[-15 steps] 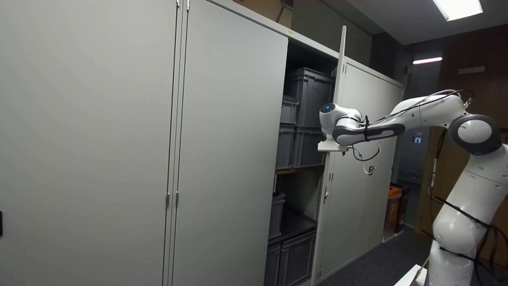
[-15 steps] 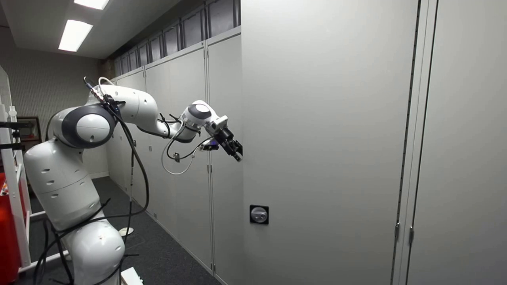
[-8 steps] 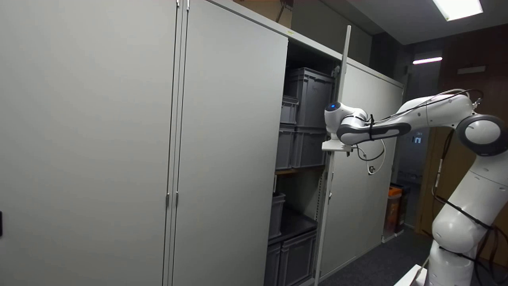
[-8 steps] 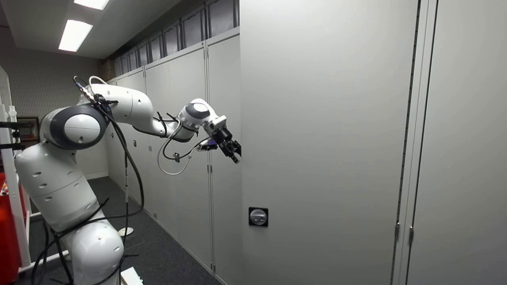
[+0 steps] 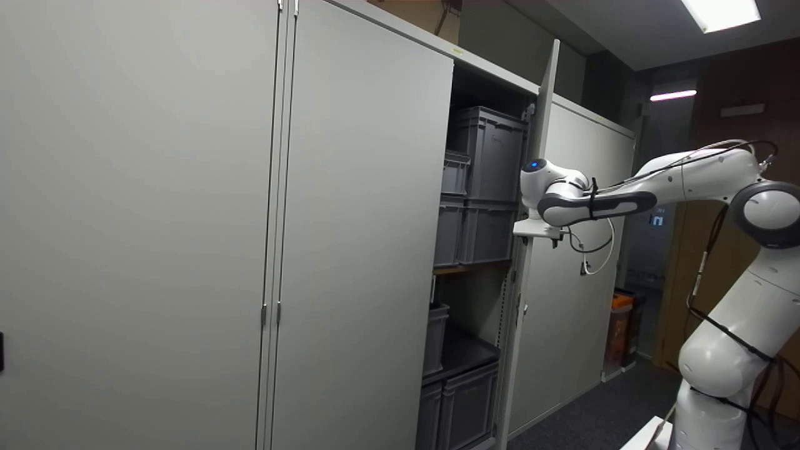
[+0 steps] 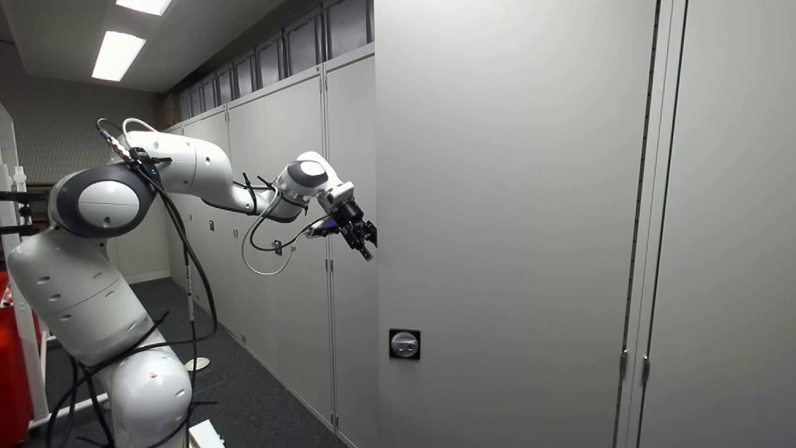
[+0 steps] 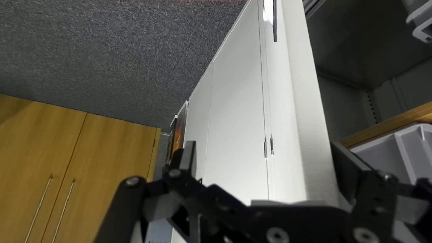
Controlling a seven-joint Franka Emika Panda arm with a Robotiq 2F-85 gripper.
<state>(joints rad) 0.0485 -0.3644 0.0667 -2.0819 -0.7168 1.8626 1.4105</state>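
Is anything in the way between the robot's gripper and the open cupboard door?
No, nothing that I can see. In the wrist view, the door sits edge-on between the spread fingers of the gripper. One finger looks very close to the door; I can't tell if it touches.

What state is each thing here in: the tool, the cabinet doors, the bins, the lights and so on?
tool, open, fingers wide apart
swung-out cabinet door, open, its edge showing between the fingers in the wrist view; contact unclear
upper grey bins, stacked
cabinet door left of the bins in an exterior view, closed
ceiling light, lit
blue indicator light, lit
wooden doors, closed
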